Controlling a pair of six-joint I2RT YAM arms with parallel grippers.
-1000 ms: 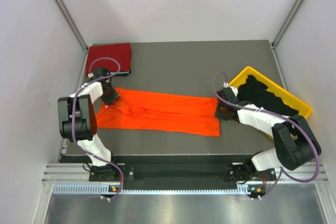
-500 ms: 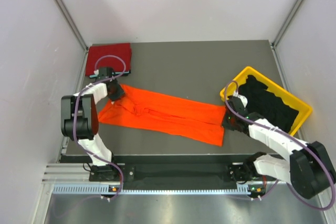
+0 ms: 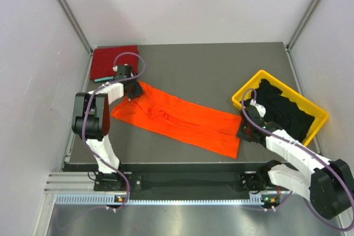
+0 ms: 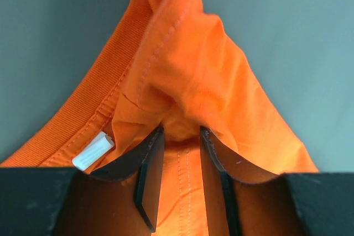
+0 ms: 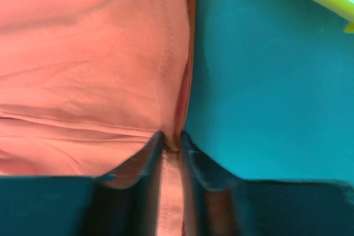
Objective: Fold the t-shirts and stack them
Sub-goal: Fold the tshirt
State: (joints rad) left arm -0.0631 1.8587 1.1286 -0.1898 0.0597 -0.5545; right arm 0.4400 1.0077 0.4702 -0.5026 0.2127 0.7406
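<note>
- Across the table (image 3: 221,64), the orange t-shirt (image 3: 177,120) lies stretched slantwise from near the far-left corner toward the right edge.
- By the collar, the left gripper (image 4: 181,134) rests part open on bunched cloth; the right gripper (image 5: 171,139) nips the hem just beside the yellow bin (image 3: 246,87).
- That thin hem fold could slip out under tension, slackening the shirt.
- Swinging the collar end wide could drag the dark red t-shirt (image 3: 110,60) at the far-left corner.
</note>
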